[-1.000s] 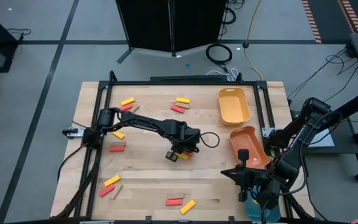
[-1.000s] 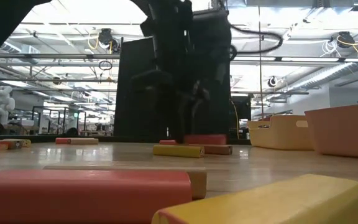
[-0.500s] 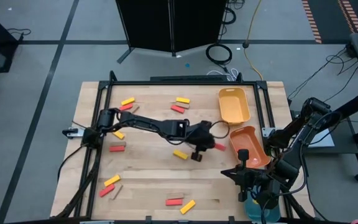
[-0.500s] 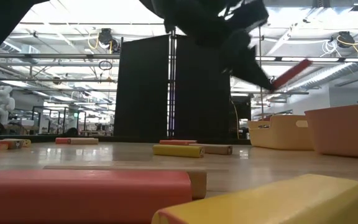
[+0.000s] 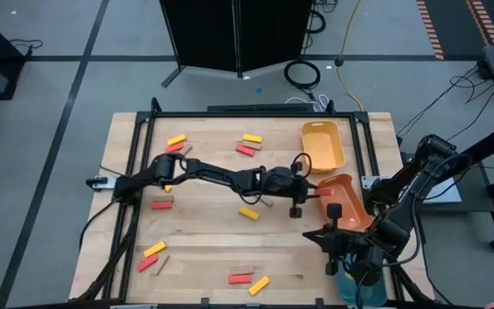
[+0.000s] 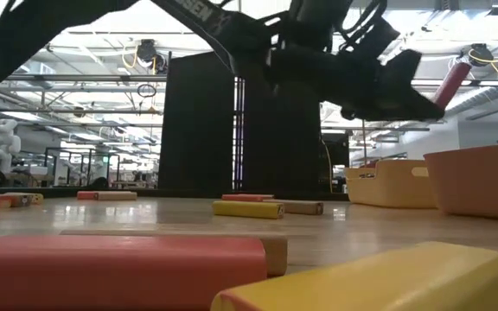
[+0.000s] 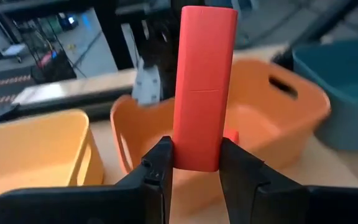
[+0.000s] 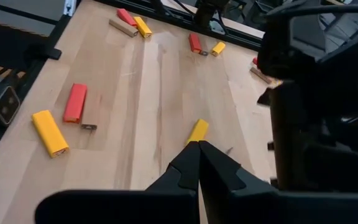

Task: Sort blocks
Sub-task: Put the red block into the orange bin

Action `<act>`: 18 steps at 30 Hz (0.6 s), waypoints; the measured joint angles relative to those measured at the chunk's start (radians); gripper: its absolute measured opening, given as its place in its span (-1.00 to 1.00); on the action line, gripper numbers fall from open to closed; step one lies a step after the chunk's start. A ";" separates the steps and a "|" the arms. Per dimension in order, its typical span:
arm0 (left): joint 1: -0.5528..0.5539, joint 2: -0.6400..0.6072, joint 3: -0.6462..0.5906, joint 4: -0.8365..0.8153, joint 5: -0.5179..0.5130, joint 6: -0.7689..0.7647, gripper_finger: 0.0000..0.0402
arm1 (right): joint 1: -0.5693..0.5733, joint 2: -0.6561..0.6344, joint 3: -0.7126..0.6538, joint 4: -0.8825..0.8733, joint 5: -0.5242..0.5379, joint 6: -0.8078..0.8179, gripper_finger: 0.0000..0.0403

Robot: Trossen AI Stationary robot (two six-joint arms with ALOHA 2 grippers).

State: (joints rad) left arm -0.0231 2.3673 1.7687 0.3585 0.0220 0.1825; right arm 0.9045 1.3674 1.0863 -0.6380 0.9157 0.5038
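My left gripper (image 5: 309, 190) reaches across the middle of the table, shut on a red block (image 7: 204, 87). The block hangs at the left rim of the orange tray (image 5: 350, 196), above the table, and also shows in the low view (image 6: 450, 84). More red, yellow and tan blocks lie flat on the wooden table, among them a yellow block (image 5: 249, 213) and a red block (image 5: 240, 277). My right gripper (image 8: 197, 148) waits shut at the table's right near side (image 5: 327, 237), holding nothing. My left gripper pinches the red block's near end (image 7: 196, 160) between its two fingertips (image 7: 159, 163), on its two long sides. The fingers come almost level from the table's left and lie along the block. The block sticks out ahead of them, tilted upward, lifted clear of the table.
A yellow tray (image 5: 322, 144) stands at the far right, beside the orange one. A teal tray (image 7: 347, 87) sits at the right near corner, partly under my right arm. A black frame rail borders the table. A red piece (image 5: 335, 210) lies in the orange tray.
My left gripper has lifted the red block off the middle of the table and carried it toward the right edge, up to the orange tray. It has tipped from pointing down to nearly level, so the block now points up and forward. The yellow block stayed behind.
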 joint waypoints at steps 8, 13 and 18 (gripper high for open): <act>0.003 0.169 0.238 -0.053 0.002 -0.125 -0.56 | -0.026 0.000 0.000 0.013 0.000 -0.030 -1.00; 0.003 0.201 0.328 -0.156 -0.009 -0.125 -0.56 | -0.029 0.000 0.000 0.022 -0.001 -0.050 -1.00; 0.003 0.198 0.329 -0.166 -0.016 -0.122 -0.48 | -0.029 0.000 0.000 0.021 -0.005 -0.056 -1.00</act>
State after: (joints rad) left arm -0.0204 2.5656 2.0977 0.1923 0.0059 0.0604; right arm 0.8757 1.3674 1.0863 -0.6167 0.9112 0.4477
